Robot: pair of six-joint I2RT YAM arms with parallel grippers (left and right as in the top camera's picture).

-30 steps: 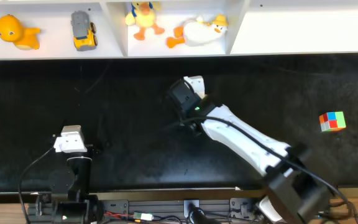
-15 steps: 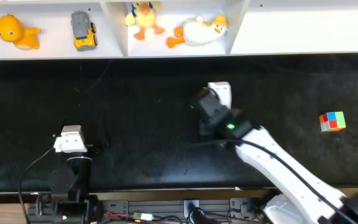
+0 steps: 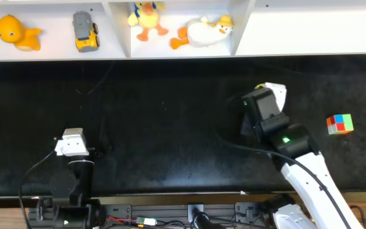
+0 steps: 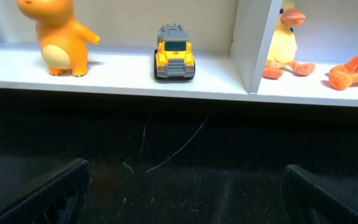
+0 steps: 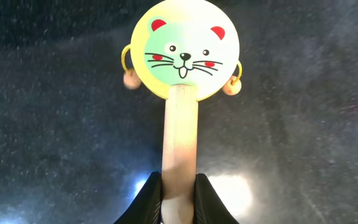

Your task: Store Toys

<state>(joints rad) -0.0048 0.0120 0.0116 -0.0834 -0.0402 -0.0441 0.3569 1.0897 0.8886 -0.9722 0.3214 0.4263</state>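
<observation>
The right claw (image 5: 179, 186) is clenched on the wooden handle (image 5: 180, 137) of a little drum toy (image 5: 185, 53), the round cat face at the far end. The toy's long axis runs straight out from between the fingers, head leading. From the wrist view the dark worktop (image 3: 157, 127) lies behind it, so the toy points down at the surface rather than toward the shelf (image 3: 310, 28). I cannot tell whether the head touches the surface.

Seen from above, this claw (image 3: 262, 105) is to the right of the middle, and the shelf runs along the far edge beyond it. The shelf's right-hand bay, bare of toys, is the part closest to it. To my eye the coming move turns on swinging that long axis up and away from the arm's base, so the head goes into the bay first.

A coloured cube (image 3: 339, 124) lies on the worktop just to the right. The left claw (image 4: 188, 190) is spread wide, holds nothing, and is well apart from both toys.
</observation>
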